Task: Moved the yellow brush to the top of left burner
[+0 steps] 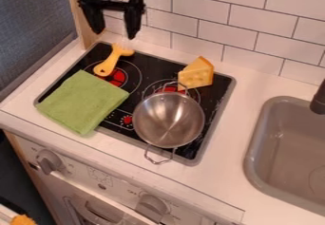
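Zero load in the two-finger gripper: wide between the jaws, with clear air. Hangs over the rear left of the stovetop, apart from the yellow brush. Next, below in view: rests on the upper part of the left burner, bristle end toward the rear edge. Farther out: green cloth partly over the same burner; steel pot and cheese wedge to the right. Placement judged complete. Remaining: arm retraction at most.
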`<action>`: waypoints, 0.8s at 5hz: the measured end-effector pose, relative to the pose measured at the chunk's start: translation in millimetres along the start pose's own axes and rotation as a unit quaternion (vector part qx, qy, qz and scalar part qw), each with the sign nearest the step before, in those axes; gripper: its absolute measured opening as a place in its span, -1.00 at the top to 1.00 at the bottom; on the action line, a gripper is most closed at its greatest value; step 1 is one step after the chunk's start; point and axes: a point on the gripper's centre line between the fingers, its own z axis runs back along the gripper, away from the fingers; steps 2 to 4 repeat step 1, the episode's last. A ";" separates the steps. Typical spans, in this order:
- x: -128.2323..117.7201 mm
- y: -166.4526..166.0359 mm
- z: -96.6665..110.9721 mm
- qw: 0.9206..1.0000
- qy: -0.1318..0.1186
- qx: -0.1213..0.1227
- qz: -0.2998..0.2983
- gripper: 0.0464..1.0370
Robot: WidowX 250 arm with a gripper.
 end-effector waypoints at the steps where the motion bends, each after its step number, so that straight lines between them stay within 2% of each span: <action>1: -12.0 2.2 -10.5 1.000 0.010 -0.015 -0.011 -0.93; 4: -12.0 2.2 -10.5 1.000 0.010 -0.015 -0.011 -0.93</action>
